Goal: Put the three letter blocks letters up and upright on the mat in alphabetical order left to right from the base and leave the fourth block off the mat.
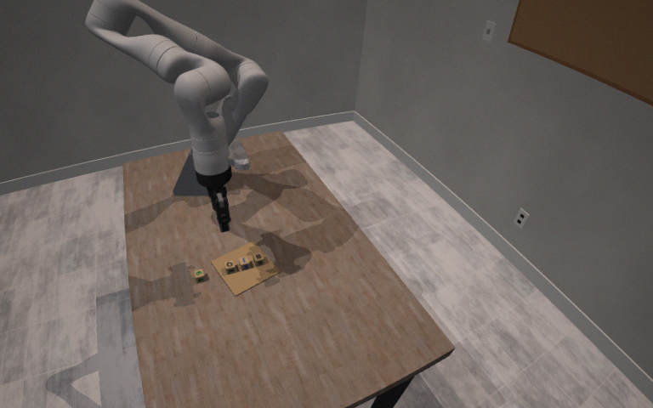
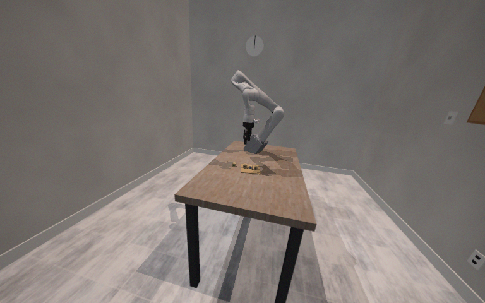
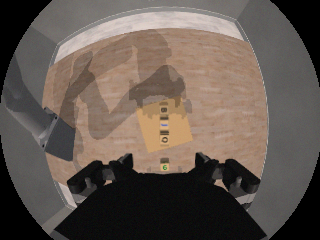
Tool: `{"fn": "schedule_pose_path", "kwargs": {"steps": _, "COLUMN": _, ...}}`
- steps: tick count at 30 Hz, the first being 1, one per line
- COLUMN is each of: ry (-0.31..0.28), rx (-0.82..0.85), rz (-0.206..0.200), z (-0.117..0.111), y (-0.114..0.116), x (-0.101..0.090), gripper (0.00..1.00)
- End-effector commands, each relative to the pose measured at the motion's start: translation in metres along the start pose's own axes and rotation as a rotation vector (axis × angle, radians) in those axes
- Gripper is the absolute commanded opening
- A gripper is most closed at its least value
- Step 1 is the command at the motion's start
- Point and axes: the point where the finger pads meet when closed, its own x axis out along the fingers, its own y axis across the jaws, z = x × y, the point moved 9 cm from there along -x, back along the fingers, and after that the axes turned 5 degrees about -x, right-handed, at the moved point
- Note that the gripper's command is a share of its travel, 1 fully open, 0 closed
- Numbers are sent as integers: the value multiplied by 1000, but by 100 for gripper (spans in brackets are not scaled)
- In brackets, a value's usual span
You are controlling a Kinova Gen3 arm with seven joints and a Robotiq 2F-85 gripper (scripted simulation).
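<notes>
The tan mat (image 1: 238, 285) (image 2: 246, 171) (image 3: 180, 136) lies flat on the table. Three blocks stand flat on it in a straight, closely spaced row with small gaps. Seen from the base, left to right, they are the dark-B block (image 1: 258, 257) (image 3: 164, 109), the blue-letter block (image 1: 245, 262) (image 3: 164, 125), seemingly I or J, and the dark round-letter block (image 1: 229, 265) (image 3: 164, 140), O or Q. Exact letter uprightness is too small to tell. The block with a green 6-like mark (image 1: 199, 274) (image 2: 233, 164) (image 3: 164, 167) lies fully off the mat. My gripper (image 1: 224, 229) (image 2: 245, 142) (image 3: 164, 160) is open, empty and high above the table.
The grey robot base (image 1: 185, 180) (image 2: 254, 144) (image 3: 62, 137) stands at the table's far end in the top and exterior views. The arm's shadow falls across the wooden table (image 1: 269, 346) (image 2: 246, 196) (image 3: 225, 100) and part of the mat.
</notes>
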Motion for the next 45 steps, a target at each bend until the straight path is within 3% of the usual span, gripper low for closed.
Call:
{"fn": "schedule_pose_path", "kwargs": {"steps": 1, "ry": -1, "rx": 0, "rz": 1, "z": 0, "y": 0, "x": -1, "gripper": 100}}
{"fn": "schedule_pose_path", "kwargs": {"steps": 45, "ry": -1, "rx": 0, "rz": 1, "z": 0, "y": 0, "x": -1, "gripper": 100}}
